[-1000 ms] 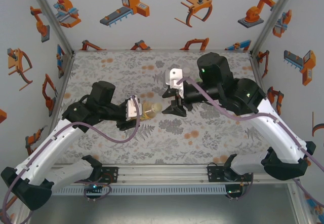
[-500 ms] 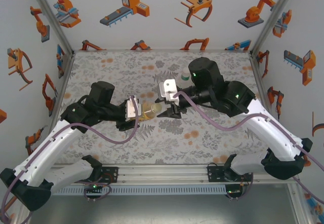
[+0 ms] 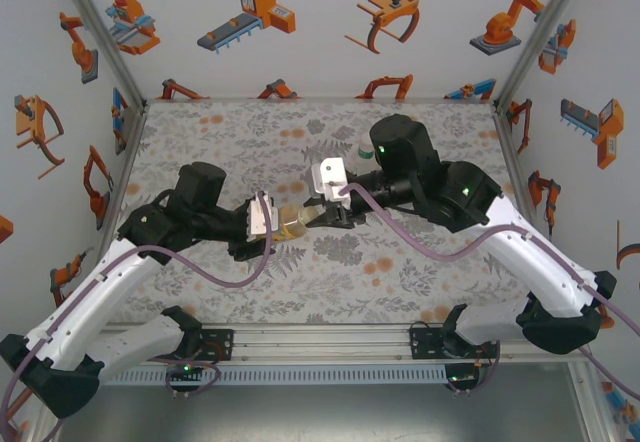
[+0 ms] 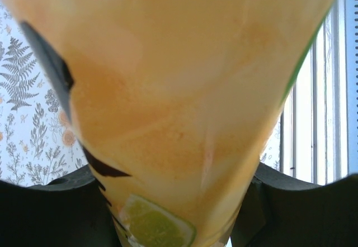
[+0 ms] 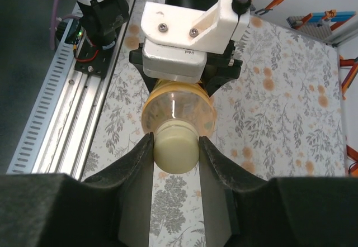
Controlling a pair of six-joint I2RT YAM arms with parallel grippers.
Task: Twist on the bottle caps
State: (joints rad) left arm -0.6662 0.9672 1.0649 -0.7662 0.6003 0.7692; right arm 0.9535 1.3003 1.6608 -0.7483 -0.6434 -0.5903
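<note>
Clamping a yellow-orange juice bottle (image 3: 290, 224) sideways in the left gripper (image 3: 278, 225), over the middle of the floral table (image 3: 200, 132), neck pointing toward the right arm. Pressing both left fingers (image 4: 50, 202) against the bottle's sides; from the left wrist, dark blocks flanking translucent orange plastic. Showing a smooth, tapering wall, cloudy orange contents, a printed lime slice (image 4: 156, 227) and a dark label edge low on the body.

Pinching the pale yellow cap (image 5: 175, 152) with the right gripper (image 5: 175, 142): black, matte, curved fingers closed in on the cap and touching it on opposite sides. Sitting at the bottle's mouth, round, smooth, a short cylinder in form; cannot tell how far threaded on. Widening behind the cap into a clear rounded shoulder, then an amber body.

Lying beneath: flat printed surface with grey ferns and orange blossoms. Meeting nose to nose near table centre in the top view, bottle and cap between the two grippers.
</note>
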